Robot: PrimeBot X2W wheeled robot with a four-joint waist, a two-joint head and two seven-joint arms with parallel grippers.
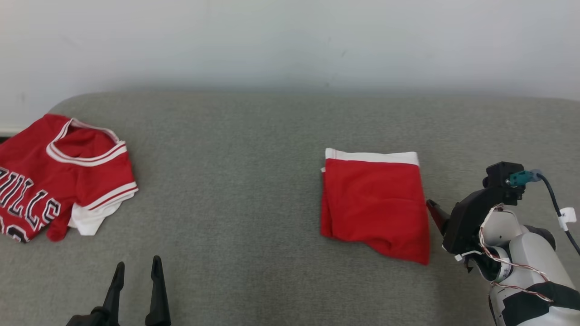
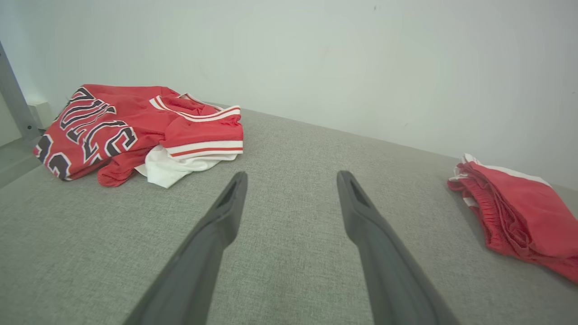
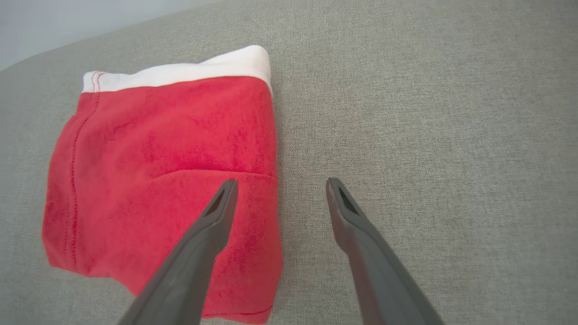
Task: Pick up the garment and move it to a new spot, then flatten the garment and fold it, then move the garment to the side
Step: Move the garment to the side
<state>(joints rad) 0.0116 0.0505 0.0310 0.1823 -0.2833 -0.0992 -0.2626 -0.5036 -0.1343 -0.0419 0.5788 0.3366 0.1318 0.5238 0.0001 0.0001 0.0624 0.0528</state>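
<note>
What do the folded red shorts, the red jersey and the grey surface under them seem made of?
The folded red shorts: soft matte knit, perhaps cotton or fleece; slightly fuzzy face, stitched seams.
The red jersey: thin, likely polyester mesh with slight sheen; limp folds, striped trim, applied lettering.
The grey surface: matte woven upholstery cloth; visible weave, rounded edge.

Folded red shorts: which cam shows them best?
Head view: the folded red shorts lie whole and uncovered. Right wrist view shows them bigger, stitching visible, but a finger of the right hand covers part of the near edge. Left wrist view catches them side-on, cut off at the frame edge.
</note>
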